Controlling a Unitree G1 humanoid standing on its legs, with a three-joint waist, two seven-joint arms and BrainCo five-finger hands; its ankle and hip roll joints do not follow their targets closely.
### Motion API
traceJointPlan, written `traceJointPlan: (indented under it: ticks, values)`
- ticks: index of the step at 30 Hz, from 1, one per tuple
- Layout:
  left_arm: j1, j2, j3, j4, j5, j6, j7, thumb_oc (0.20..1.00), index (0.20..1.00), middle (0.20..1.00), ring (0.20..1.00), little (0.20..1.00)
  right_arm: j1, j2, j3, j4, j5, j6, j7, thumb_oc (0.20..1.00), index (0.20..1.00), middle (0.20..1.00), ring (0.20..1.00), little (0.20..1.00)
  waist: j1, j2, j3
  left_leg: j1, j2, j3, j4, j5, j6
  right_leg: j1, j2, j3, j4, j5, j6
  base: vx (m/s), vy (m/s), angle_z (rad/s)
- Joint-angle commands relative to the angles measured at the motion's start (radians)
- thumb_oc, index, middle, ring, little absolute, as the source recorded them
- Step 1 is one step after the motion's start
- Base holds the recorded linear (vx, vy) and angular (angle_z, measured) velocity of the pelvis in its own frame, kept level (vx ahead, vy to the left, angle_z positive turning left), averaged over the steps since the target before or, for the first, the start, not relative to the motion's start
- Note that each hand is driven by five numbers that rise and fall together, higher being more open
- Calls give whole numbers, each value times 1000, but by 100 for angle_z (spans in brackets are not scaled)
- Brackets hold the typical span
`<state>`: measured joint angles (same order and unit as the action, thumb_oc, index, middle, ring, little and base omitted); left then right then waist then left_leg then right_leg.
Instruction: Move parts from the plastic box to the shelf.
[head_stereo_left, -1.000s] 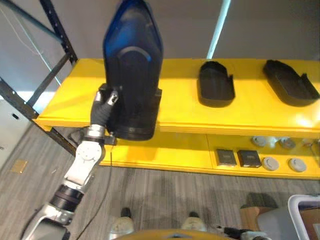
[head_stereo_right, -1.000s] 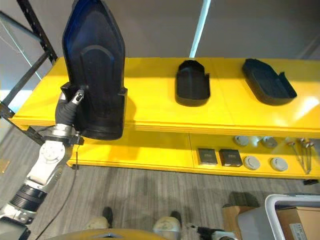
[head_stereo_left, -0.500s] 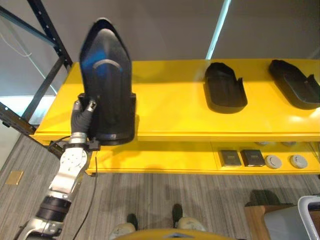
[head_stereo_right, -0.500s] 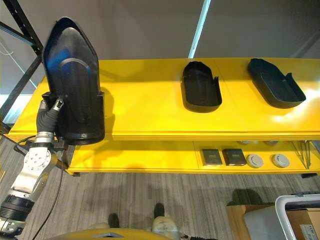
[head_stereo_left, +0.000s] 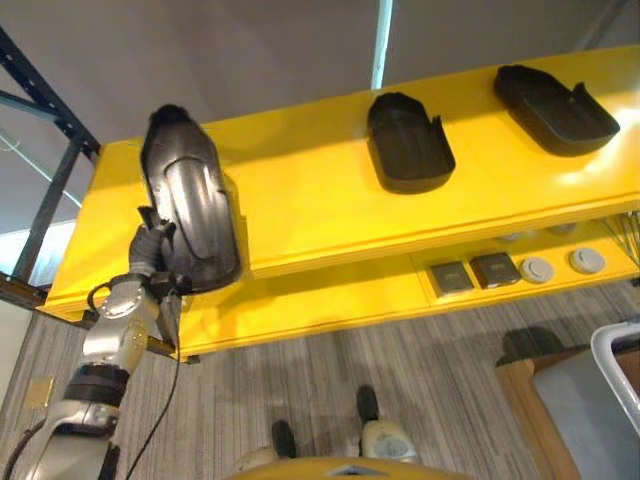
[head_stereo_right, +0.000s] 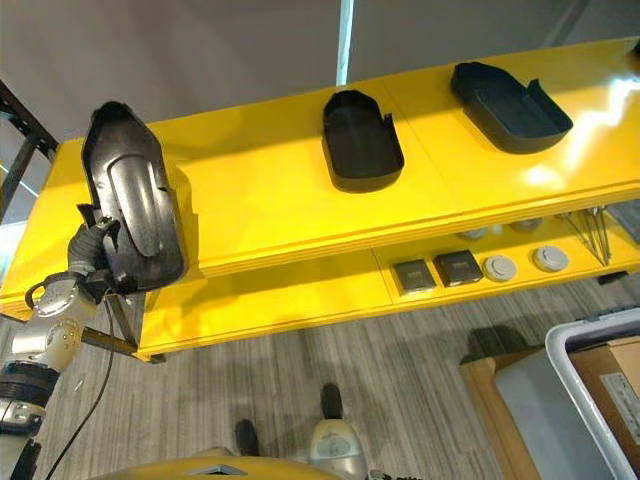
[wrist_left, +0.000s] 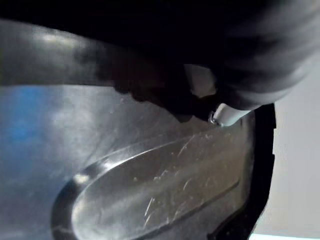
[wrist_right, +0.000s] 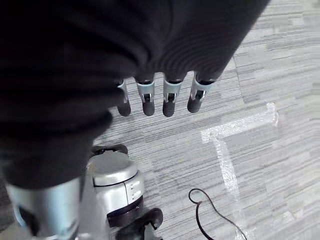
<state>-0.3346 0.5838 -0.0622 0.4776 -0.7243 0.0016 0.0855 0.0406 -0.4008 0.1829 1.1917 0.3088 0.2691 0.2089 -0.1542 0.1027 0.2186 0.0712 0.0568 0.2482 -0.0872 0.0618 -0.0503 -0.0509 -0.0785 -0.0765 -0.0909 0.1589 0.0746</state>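
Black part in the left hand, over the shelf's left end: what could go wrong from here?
1. The left hand grips the black part by one side near its lower end, so the tall piece may pivot or slip.
2. Its lower end overhangs the front edge of the yellow shelf; released there, it could tip off.
3. It sits near the shelf's left end, beside the rack post.

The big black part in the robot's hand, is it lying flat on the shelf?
No. The black part is tilted, gripped by the left hand.

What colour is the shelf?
Bright yellow shelf, clearest in the right eye view.
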Motion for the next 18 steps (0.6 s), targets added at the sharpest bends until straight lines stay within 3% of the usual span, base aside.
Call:
traceJointPlan:
  ticks: [1,10,18]
  values:
    - [-202,110,41,66,-44,-42,-45,200,200,200,200,200,-41,-5,37,20,-13,3,15,1000,1000,1000,1000,1000,-22,-25,51,-50,-28,-26,0,-32,5,19,1,36,23,-87,21,-51,44,-16]
    - [-351,225,-42,271,-18,0,-135,200,200,200,200,200,-82,-38,57,9,27,-17,9,1000,1000,1000,1000,1000,-50,-6,125,-82,-20,-21,0,-14,-3,-24,-5,48,37,-86,20,-17,19,-8]
    - [-423,245,-91,307,-38,20,-119,200,200,200,200,200,-121,-39,86,-3,46,-27,6,1000,1000,1000,1000,1000,-54,-6,178,-116,-12,-21,0,-1,-9,-54,5,56,31,-81,12,-20,-17,-1]
